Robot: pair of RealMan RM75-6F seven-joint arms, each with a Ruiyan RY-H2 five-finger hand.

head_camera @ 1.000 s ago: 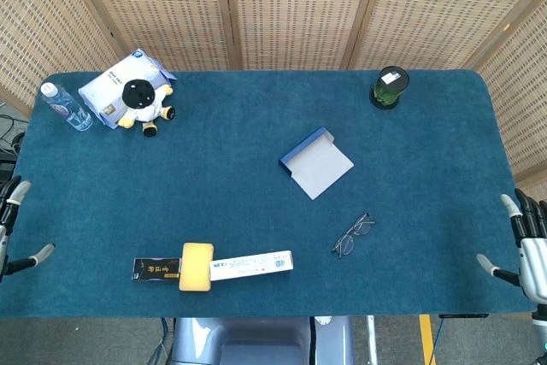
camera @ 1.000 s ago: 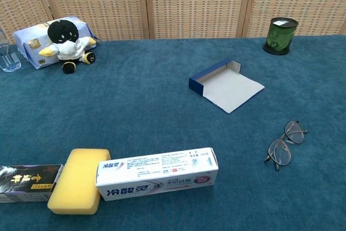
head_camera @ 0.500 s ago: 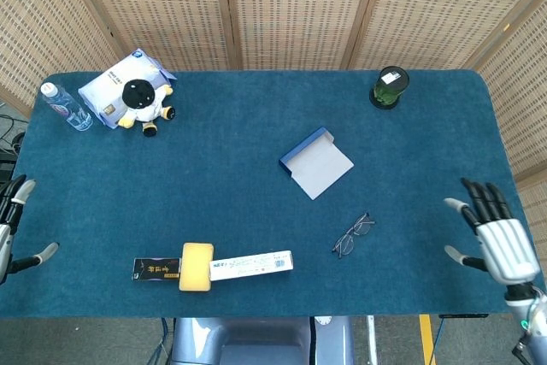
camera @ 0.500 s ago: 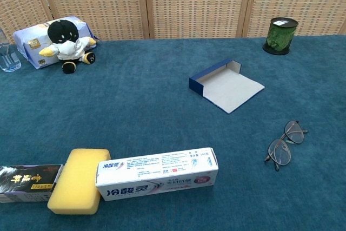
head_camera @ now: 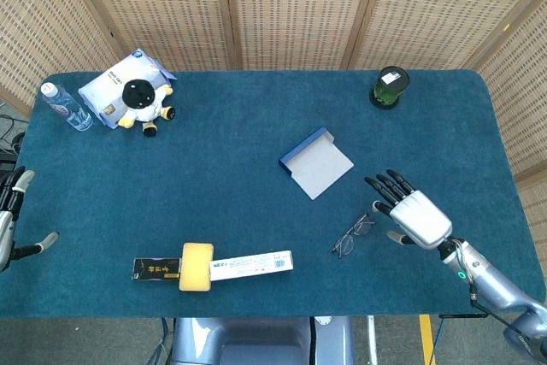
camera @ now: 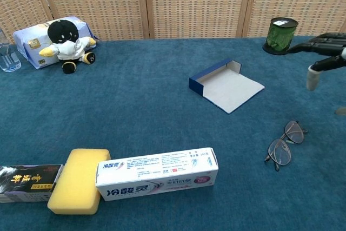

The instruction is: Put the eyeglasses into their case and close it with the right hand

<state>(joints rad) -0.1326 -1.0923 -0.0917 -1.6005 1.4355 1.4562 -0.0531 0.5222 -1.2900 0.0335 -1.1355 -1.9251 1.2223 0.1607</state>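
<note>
Since the earlier frames, the right hand (head_camera: 416,216) has travelled inward from the table's right edge and now hangs over the cloth just right of the eyeglasses (head_camera: 352,235), fingers spread and empty, not touching them. Its dark fingertips (camera: 319,40) enter the chest view at the right edge, where no hand showed before. No other item has shifted; the left hand (head_camera: 10,220) remains at the left edge of the table (head_camera: 214,177), fingers apart, holding nothing, with only slight change in pose.

Eyeglasses: one pair, lying on the cloth with the temples folded in, near the front right of the table and well apart from the case.

Eyeglass case (head_camera: 316,162): one, open, blue-walled with a pale lining, its flap laid flat, located at mid-table, behind and slightly left of the eyeglasses. Nothing is in it.

Other items counted:
- One toothpaste box (head_camera: 251,264), white, lying along the front edge.
- One yellow sponge (head_camera: 196,266), touching the left end of the toothpaste box.
- One dark box (head_camera: 156,268) with gold lettering, touching the sponge's left side.
- One plush toy (head_camera: 143,103), black and white, at the rear left.
- One blue tissue pack (head_camera: 114,88), directly behind the toy and touching it.
- One water bottle (head_camera: 64,106), at the far rear left corner.
- One dark green canister (head_camera: 389,86), upright at the rear right.
</note>
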